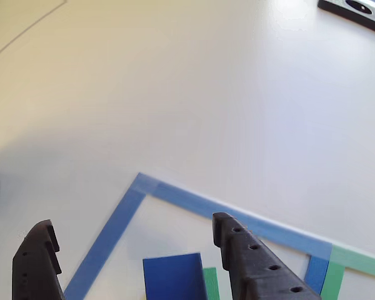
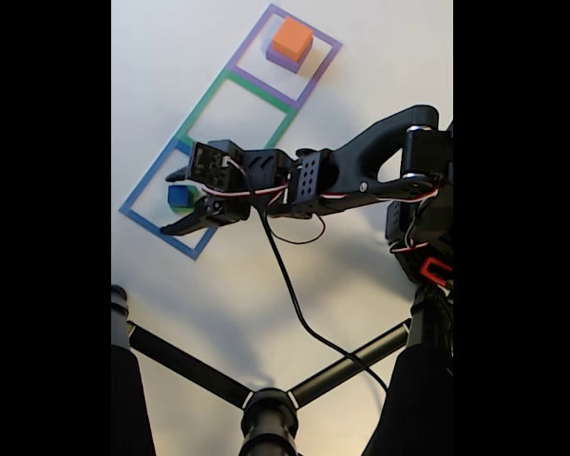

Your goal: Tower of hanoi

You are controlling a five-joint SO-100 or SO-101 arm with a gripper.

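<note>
The blue cube [image 1: 173,277] sits at the bottom edge of the other view, between my two black fingers, with a sliver of green block [image 1: 210,282] showing beside it. My gripper [image 1: 132,225] is open around the cube without touching it. In the fixed view the gripper [image 2: 169,203] hangs open over the blue cube [image 2: 179,197] inside the blue taped square. The orange block [image 2: 292,39] rests on the purple block [image 2: 282,61] in the far purple taped square.
Three taped square outlines run in a row: blue [image 2: 139,192], green [image 2: 201,101] and purple [image 2: 326,41]. Black stand legs [image 2: 185,366] and a thin cable [image 2: 285,275] cross the near table. A dark object [image 1: 356,9] lies at the top right.
</note>
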